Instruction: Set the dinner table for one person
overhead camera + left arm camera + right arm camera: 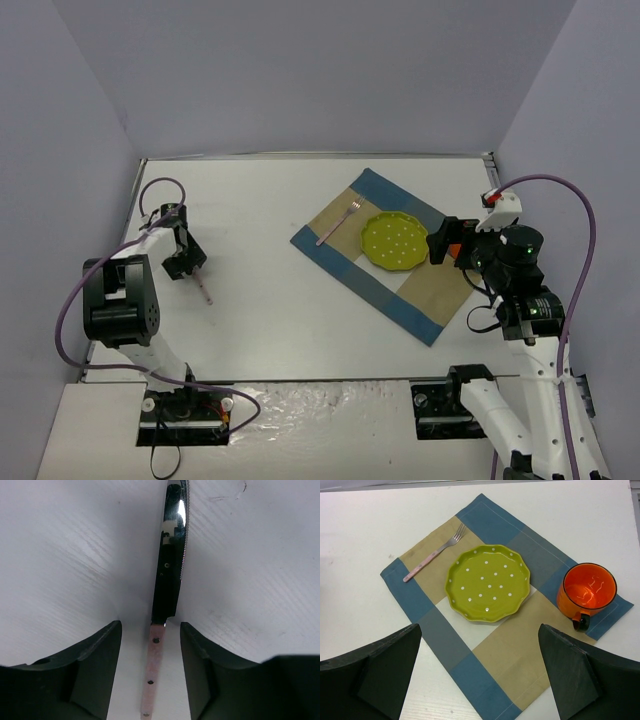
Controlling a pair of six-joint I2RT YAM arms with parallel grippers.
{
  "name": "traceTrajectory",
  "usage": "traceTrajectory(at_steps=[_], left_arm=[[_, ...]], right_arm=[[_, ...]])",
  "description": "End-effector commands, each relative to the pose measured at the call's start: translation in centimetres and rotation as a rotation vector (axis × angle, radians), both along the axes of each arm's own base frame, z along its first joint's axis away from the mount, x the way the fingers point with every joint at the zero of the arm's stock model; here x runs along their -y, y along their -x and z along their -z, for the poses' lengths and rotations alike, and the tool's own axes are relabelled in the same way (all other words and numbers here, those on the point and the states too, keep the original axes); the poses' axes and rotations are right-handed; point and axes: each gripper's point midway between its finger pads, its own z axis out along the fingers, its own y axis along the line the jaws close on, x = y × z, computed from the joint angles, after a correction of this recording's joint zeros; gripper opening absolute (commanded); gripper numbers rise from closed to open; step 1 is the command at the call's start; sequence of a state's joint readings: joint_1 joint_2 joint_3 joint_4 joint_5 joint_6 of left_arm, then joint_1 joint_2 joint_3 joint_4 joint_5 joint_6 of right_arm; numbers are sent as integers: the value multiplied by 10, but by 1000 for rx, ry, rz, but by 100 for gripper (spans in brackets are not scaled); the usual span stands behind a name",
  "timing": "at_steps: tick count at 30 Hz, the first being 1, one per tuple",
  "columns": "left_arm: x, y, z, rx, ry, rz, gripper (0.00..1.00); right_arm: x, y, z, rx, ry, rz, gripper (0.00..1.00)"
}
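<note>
While the fork (338,223), green plate (393,241) and orange mug (586,592) sit on the checked placemat (410,295) at centre right of the dinner table (270,330), the knife (203,288) lies well apart on bare tabletop at the left, judged the one item outstanding. For that reason the left gripper (150,630) is pitched down over it, fingers spread either side of the pink handle, not clamped. The right gripper (480,680) hovers above the placemat, fingers apart and empty.

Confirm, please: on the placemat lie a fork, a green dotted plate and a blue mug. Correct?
No. The mug is orange, not blue; the right wrist view shows it. The fork and the green dotted plate do lie on the placemat.
</note>
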State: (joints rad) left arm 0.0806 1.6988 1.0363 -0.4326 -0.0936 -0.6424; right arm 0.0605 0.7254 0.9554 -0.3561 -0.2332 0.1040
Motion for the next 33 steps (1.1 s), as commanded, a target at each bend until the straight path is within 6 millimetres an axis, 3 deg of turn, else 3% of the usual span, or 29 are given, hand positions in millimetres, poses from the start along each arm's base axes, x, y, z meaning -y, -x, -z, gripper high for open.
traceTrajectory(at_steps=[1,8,10,11,14,19,23,24,27,33], left_arm=[[-2,-17,-10,59,3,20,42],[-2,-3,2,6,0,15,36],[-2,0,3,-7,1,13,29],[-3,0,2,-7,-2,13,18],[-2,-1,-2,1,-1,17,4],[0,-4,-21,40,8,28,0],[9,-13,-53,121,42,33,0],[14,-14,-59,141,60,38,0],[49,-35,-107,300,147,111,0],[150,-58,-186,583,332,359,0]], right_arm=[[-6,-7,-12,56,-12,-25,100],[-5,-7,-13,58,-11,-22,100],[-7,-8,-14,56,-13,-32,100],[-9,-7,-16,60,-16,-47,100],[-12,-7,-23,79,-17,-64,100],[-21,-8,-26,79,-23,-120,100],[-37,-8,-31,72,-78,-193,100],[-37,-8,-32,80,-80,-194,100],[-58,-9,-38,87,-176,-271,100],[-94,-14,-39,59,-317,-372,99]])
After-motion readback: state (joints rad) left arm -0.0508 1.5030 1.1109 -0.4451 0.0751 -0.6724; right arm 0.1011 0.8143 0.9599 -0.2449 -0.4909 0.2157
